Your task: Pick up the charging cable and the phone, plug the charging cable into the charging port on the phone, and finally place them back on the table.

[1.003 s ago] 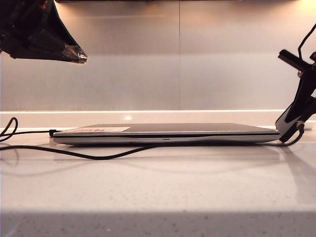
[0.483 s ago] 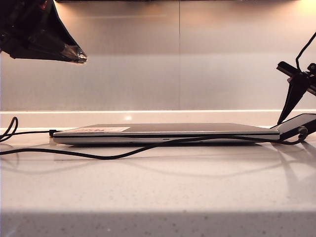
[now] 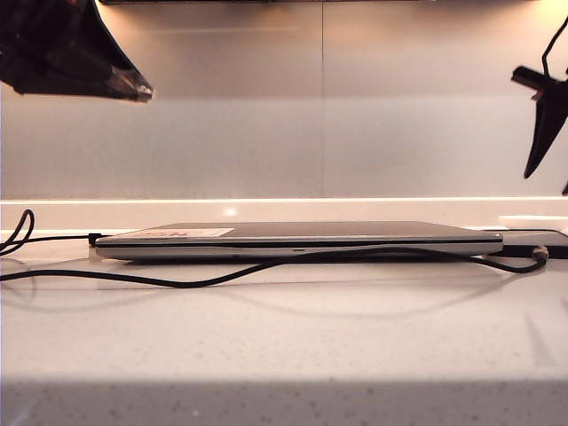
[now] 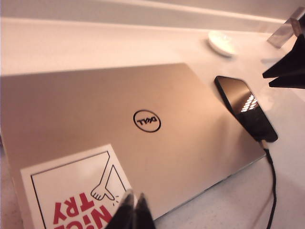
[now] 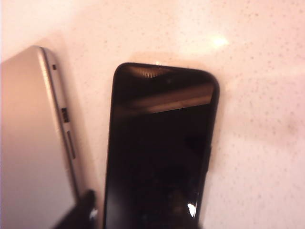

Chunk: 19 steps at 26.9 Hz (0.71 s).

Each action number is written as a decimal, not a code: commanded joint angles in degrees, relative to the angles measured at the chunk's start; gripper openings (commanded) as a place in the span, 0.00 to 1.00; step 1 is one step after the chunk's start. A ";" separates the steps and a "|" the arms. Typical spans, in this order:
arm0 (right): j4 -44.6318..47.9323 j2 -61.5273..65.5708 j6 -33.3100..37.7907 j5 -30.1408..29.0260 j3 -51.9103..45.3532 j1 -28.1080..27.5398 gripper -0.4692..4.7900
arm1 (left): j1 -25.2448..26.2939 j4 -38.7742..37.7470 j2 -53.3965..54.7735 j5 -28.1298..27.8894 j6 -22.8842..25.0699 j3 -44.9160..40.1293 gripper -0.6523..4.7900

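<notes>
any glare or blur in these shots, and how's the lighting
Exterior view: warm light, a bright strip along the wall base, the left gripper and right gripper dark silhouettes, soft reflections on the table. Left wrist view: a glare patch on the phone, near fingertips blurred. Right wrist view: pinkish, soft focus, a hotspot on the countertop.

From my end the table (image 3: pixel 284 346) looked pale off-white with fine dark speckles; the laptop (image 4: pixel 119 114) was silver-grey, tinted warm pinkish by the light, with a dark round logo; its sticker (image 4: pixel 76 191) was white with a thin black border, red letters and a little line drawing; the phone (image 5: pixel 159 148) was glossy black; the charging cable (image 3: pixel 204 280) was black too; both grippers, left (image 4: pixel 133 212) and right (image 3: pixel 543 124), read plain black.
</notes>
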 commanded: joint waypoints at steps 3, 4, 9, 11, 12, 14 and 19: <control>-5.40 -3.61 -3.02 1.97 1.51 0.26 0.08 | 0.02 -1.44 -3.76 0.20 0.63 0.46 0.11; -6.23 -5.22 -3.80 2.95 1.46 0.26 0.08 | 0.02 -2.86 -5.27 0.20 0.66 0.46 0.11; -4.22 -13.25 -6.12 3.61 -1.33 0.26 0.08 | 0.04 -8.20 -10.40 0.20 4.48 0.44 0.11; -0.55 -18.16 -6.14 3.85 -4.85 0.26 0.08 | 0.07 -9.99 -12.28 0.20 5.14 0.42 0.11; 2.01 -20.76 -6.14 3.85 -7.19 0.26 0.08 | 0.11 -10.62 -13.16 0.20 5.14 0.39 0.11; 6.43 -25.35 -6.14 3.80 -11.56 0.28 0.08 | 0.15 -11.32 -14.19 0.20 5.77 0.31 0.11; 21.84 -41.42 -6.14 5.09 -28.06 0.26 0.07 | 0.39 -9.44 -14.97 0.20 8.98 -2.43 0.11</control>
